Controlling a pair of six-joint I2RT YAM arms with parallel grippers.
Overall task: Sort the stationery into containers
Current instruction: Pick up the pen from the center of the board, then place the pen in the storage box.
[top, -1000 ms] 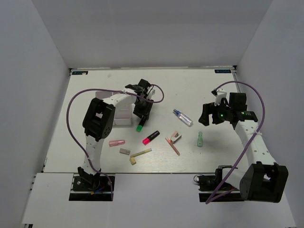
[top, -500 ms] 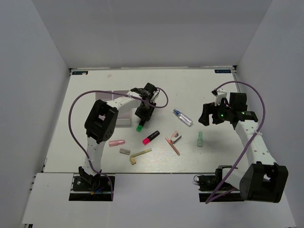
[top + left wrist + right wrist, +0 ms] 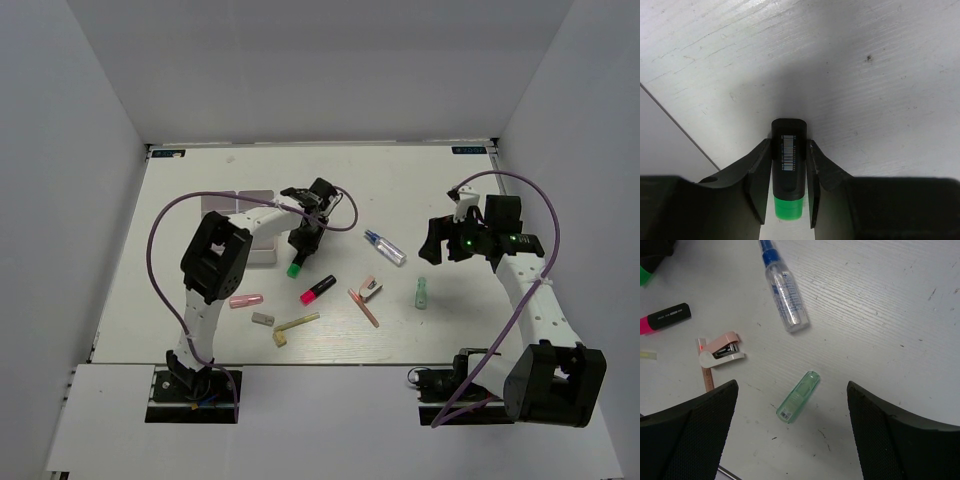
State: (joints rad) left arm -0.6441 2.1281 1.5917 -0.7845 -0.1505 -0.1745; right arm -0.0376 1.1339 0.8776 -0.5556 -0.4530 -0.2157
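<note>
**Left arm.** Your left gripper (image 3: 789, 144) was closed narrowly on the black barrel of the green plastic highlighter (image 3: 788, 175). One finger pressed each side of the barrel. The marker lay flat on the white grained table (image 3: 865, 75), near the right side of the white, pink-tinted six-compartment organizer box (image 3: 255, 205) and outside it.

**Right arm.** Your right gripper (image 3: 792, 383) stood wide and held nothing, hovering above the pale green translucent tube (image 3: 798, 397). Near that tube lay the clear blue-capped tube (image 3: 785, 290), a small pink stapler (image 3: 720, 350) and the pink-capped black highlighter (image 3: 665, 319). All rested on the table, well apart from the box.
</note>
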